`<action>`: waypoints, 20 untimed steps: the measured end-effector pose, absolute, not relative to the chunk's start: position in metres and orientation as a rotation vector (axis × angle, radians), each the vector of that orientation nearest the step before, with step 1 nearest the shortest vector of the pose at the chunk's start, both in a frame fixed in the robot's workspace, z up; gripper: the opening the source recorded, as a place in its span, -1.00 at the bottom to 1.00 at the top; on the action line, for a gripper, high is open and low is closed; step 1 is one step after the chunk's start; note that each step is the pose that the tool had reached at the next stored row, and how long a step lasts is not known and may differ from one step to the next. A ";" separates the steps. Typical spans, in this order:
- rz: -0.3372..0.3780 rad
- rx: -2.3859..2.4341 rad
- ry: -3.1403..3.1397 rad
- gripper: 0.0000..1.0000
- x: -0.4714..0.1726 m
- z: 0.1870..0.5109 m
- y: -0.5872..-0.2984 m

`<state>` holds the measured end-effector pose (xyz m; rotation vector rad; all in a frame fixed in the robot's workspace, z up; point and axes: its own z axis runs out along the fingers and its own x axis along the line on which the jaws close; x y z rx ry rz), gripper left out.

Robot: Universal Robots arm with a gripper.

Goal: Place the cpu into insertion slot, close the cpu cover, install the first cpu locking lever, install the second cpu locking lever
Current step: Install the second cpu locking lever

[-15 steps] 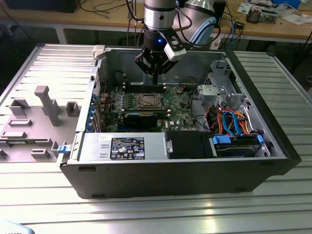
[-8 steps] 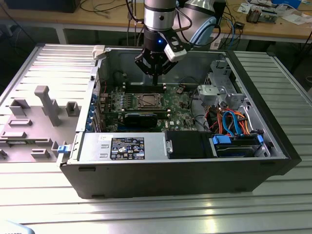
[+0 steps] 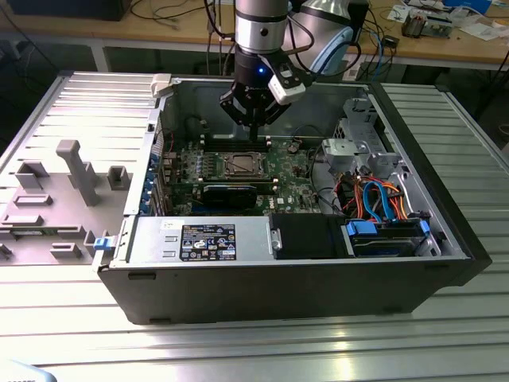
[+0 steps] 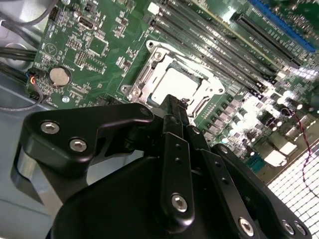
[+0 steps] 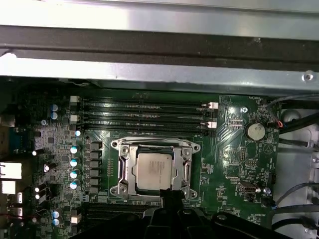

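The cpu (image 5: 154, 171) lies flat in the insertion slot (image 5: 172, 185) on the green board, silvery top up. It also shows in the second wrist view, cpu (image 4: 177, 84), and in the exterior view, cpu (image 3: 238, 165). The cpu cover (image 5: 125, 167) lies down around the chip as a silver frame, cpu cover (image 4: 149, 64). My gripper (image 3: 254, 134) hangs above the board, just behind the socket in the exterior view, apart from it. Its black fingers (image 4: 174, 129) are shut together with nothing between them; the gripper (image 5: 169, 195) tip sits at the socket's edge in the first wrist view.
Long black memory slots (image 5: 144, 113) run beside the socket, and a coin battery (image 5: 255, 131) sits nearby. The open case's back wall (image 3: 207, 99) stands behind the gripper. A drive cage with orange and blue cables (image 3: 374, 199) is at the exterior view's right; a grey plate with block-shaped holders lies left.
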<state>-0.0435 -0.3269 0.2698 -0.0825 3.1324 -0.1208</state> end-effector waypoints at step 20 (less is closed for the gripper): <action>0.122 -0.082 3.128 -0.79 -0.049 0.267 -0.375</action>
